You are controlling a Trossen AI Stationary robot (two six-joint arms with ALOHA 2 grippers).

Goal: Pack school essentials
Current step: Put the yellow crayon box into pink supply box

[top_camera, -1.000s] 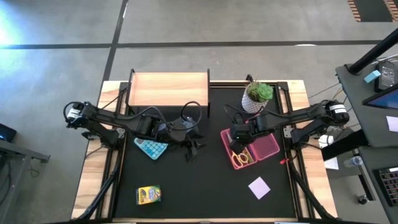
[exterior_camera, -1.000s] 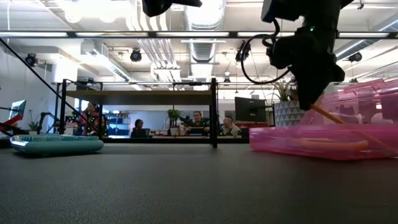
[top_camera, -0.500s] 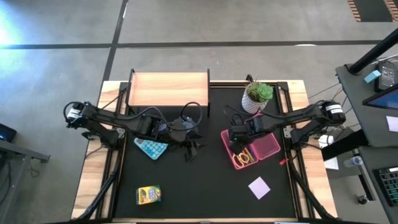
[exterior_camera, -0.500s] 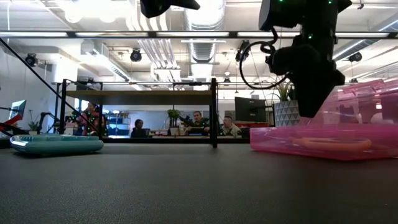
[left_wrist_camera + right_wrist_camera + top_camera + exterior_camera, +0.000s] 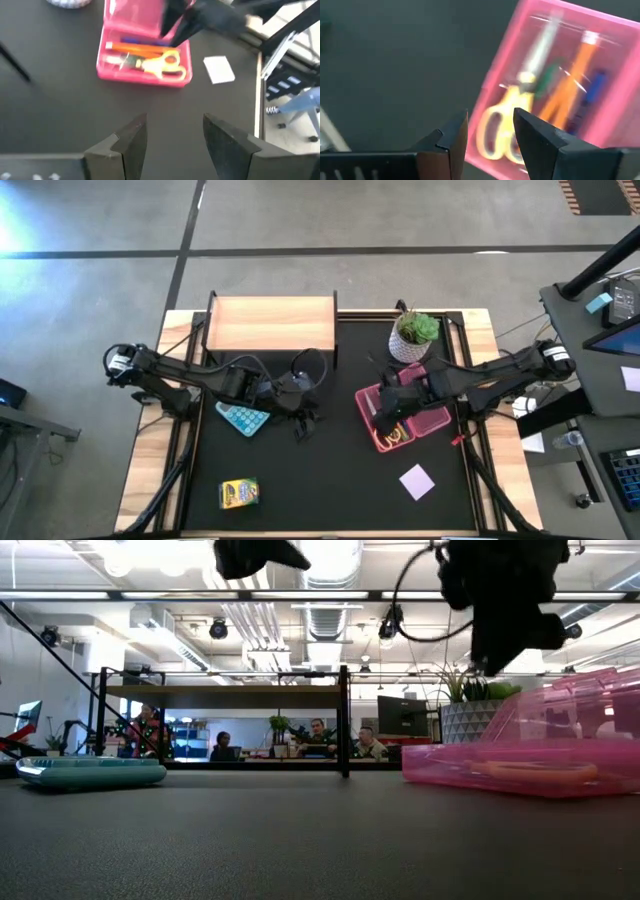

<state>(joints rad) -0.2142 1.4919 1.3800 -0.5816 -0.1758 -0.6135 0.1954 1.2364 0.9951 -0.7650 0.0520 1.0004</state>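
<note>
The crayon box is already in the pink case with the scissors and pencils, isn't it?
Not the crayon box: the high view shows it lying alone on the mat near the table's front edge. The scissors and pencils are indeed in the pink case.

Table top (image 5: pixel 330 470): black, framed by pale wood edges. Case (image 5: pixel 432 418): translucent pink. In it, scissors (image 5: pixel 165 65) with yellow handles, pencil (image 5: pixel 135 48) orange, second pencil (image 5: pixel 142 41) blue. Crayon box (image 5: pixel 238 493): yellow with green. Note pad (image 5: pixel 417 480): pale lilac. Calculator (image 5: pixel 243 418): teal. Plant (image 5: pixel 420 327): green leaves, patterned white pot.
</note>
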